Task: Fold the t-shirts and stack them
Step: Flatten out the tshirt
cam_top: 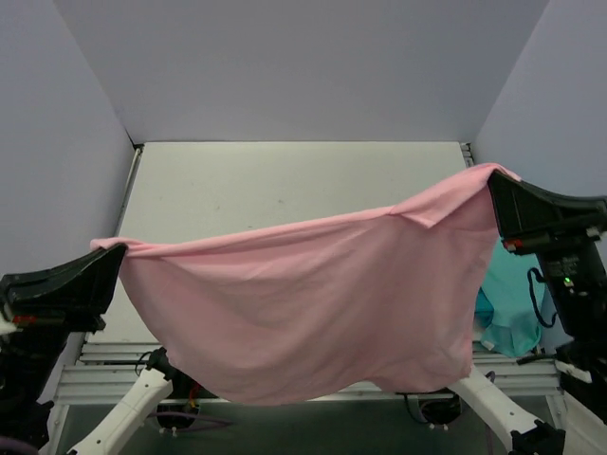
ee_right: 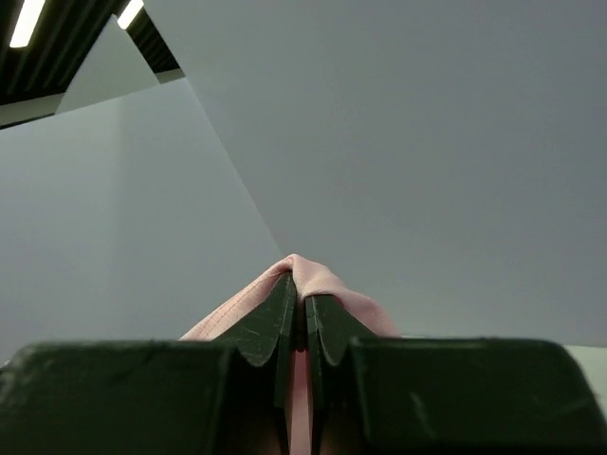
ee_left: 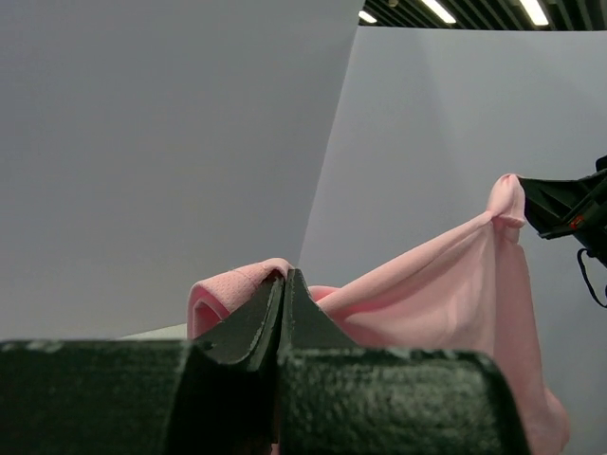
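Pink t-shirt [cam_top: 303,303]: stretched aloft.
Left end effector [cam_top: 121,248]: raised, clamped on its corner.
Right end effector [cam_top: 491,178]: raised, clamped likewise.
Teal t-shirt [cam_top: 512,303]: partly hidden behind.

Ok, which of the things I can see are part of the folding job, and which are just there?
Job:
- pink shirt, hanging spread between the left gripper and right gripper, both shut on it
- teal shirt, lying at the right beside the right arm

Just there:
- table
- walls
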Controlling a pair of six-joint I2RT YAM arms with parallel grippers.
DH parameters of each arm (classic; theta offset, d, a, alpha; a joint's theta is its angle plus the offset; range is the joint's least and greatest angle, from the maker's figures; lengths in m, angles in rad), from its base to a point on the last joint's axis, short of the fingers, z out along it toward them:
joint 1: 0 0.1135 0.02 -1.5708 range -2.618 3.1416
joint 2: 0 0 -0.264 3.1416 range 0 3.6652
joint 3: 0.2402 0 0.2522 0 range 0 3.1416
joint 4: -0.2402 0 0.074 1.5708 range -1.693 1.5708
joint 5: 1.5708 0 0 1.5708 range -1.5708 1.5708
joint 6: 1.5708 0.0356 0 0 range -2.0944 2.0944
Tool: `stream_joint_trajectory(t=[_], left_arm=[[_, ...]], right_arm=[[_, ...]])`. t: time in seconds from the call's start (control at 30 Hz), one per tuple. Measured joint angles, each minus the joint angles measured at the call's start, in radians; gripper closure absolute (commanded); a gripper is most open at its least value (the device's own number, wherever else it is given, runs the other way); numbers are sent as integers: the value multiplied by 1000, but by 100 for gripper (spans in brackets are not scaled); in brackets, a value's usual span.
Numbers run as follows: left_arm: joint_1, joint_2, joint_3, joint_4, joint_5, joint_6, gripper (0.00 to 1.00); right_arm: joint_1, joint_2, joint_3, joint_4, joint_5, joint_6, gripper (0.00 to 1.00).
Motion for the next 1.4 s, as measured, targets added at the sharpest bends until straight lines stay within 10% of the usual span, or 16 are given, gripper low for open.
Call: stream_joint_trajectory(t=[0.33,0.57,0.73,1.0,1.07,1.13,1.2,1.4], left_arm=[[0,253,-325,121,-295,6,98],[52,694,-494,388,-436,-3,98],[143,1102,-449,525,-462,-20,98],[279,1720,41,536,-411,-55,98],[311,1836,201,498,-377,-68,98],[344,1960,411,426,-339,-91,65],[377,2064,599,365,-292,-123,6],[460,2113,753,287,-238,-212,6]], right_arm=[[0,223,-406,117,230,56,100],[-4,664,-595,323,365,93,100],[-18,1019,-507,467,399,92,100],[-84,1582,-9,586,359,97,100],[-105,1703,128,586,345,112,59],[-124,1818,284,576,333,124,1],[-140,1912,419,572,317,120,0],[-164,1951,541,624,290,101,0]])
